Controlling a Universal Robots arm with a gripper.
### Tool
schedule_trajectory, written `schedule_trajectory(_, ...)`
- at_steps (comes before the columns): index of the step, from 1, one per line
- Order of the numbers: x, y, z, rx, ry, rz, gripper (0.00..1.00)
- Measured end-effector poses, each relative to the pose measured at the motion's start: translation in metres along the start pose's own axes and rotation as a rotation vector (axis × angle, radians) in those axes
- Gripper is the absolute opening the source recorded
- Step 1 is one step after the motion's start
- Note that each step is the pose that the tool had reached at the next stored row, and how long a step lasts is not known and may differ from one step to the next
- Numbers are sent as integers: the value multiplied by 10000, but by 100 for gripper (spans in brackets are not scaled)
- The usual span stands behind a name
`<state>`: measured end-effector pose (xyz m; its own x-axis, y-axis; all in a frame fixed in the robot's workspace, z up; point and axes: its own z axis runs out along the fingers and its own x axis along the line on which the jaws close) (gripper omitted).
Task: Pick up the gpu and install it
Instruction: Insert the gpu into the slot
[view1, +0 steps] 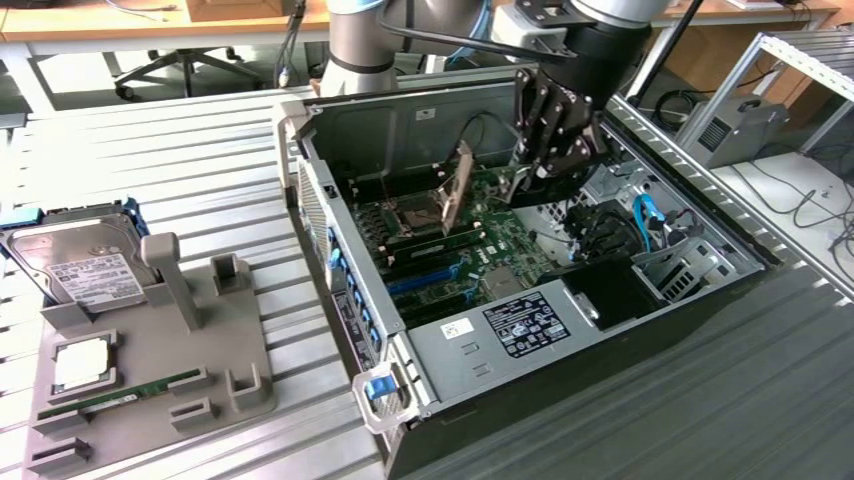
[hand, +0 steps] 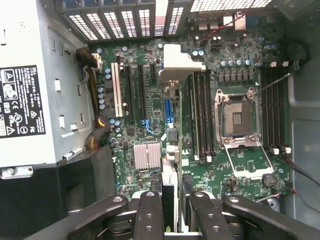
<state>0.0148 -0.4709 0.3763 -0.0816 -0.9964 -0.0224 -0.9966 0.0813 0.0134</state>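
Observation:
My gripper (view1: 541, 185) reaches down into the open computer case (view1: 747, 265), shut on the gpu (view1: 461, 190). The card stands on edge above the green motherboard (view1: 514, 240), its silver end bracket toward the case's rear wall on the exterior view's left. In the wrist view the gpu (hand: 169, 192) is seen edge-on between the black fingers (hand: 150, 215) of the gripper (hand: 175, 216). Its pale bracket (hand: 179, 62) sits near the rear slot openings. The card lines up over a blue expansion slot (hand: 169, 111). Whether it touches the slot I cannot tell.
The power supply (view1: 521, 325) fills the case's near end. An open CPU socket (hand: 237, 117) and memory slots (hand: 202, 115) lie beside the card. On the exterior view's left, a grey fixture (view1: 227, 400) holds a hard drive (view1: 80, 265), a processor (view1: 83, 365) and a RAM stick (view1: 120, 395).

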Motion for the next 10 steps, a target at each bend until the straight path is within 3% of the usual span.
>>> schedule_trajectory(10,69,-3,8,0,-1,0,26)
